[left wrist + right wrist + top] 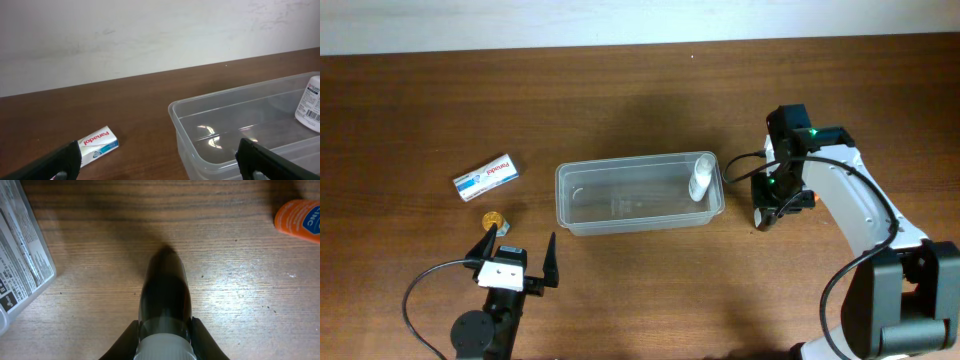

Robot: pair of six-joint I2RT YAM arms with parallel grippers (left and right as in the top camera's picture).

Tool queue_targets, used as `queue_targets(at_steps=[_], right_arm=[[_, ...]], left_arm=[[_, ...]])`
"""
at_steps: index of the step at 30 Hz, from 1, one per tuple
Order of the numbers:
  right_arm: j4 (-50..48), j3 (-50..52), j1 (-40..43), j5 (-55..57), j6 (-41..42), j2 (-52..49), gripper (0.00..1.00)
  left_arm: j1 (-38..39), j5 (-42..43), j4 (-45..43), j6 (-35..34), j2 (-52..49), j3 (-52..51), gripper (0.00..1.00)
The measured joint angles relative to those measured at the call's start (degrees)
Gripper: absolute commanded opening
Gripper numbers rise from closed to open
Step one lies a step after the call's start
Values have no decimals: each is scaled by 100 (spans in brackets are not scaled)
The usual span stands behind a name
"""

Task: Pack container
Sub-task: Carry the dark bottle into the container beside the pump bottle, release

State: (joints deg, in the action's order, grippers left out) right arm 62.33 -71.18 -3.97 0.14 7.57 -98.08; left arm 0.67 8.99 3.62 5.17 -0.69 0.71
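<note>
The clear plastic container [582, 178] lies in the middle of the table, with a white labelled bottle [700, 179] inside its right end. My right gripper [764, 216] is just right of the container, shut on a dark bottle [165, 290] below its white cap [164, 349]. I cannot tell whether the bottle touches the table. My left gripper [516, 258] is open and empty in front of the container's left end. In the left wrist view its fingers [160, 165] frame the container's near corner [186, 131], with the white bottle [311, 102] outside them to the right.
A white Panadol box [486, 177] lies left of the container, also in the left wrist view [97, 145]. A small gold object [492, 217] sits below it. An orange bottle [299, 220] lies on the table close to the right gripper, and the container's right wall [35, 260] is on the gripper's other side.
</note>
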Motion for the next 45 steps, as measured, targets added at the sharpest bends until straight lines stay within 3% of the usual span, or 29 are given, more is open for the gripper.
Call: queue_targets(at_steps=[8, 24, 29, 35, 45], right_arm=[[651, -584, 0, 50, 0, 0, 17], [1954, -3886, -140, -96, 2, 0, 17], [1871, -4557, -715, -507, 7, 0, 17], [1591, -4647, -1749, -767, 24, -4, 18], [1572, -4647, -2780, -120, 649, -474, 18]], left_arm=[[0, 0, 0, 0, 0, 0, 99], [0, 0, 0, 0, 0, 0, 99], [0, 0, 0, 0, 0, 0, 99], [0, 0, 0, 0, 0, 0, 99], [0, 0, 0, 0, 0, 0, 99]])
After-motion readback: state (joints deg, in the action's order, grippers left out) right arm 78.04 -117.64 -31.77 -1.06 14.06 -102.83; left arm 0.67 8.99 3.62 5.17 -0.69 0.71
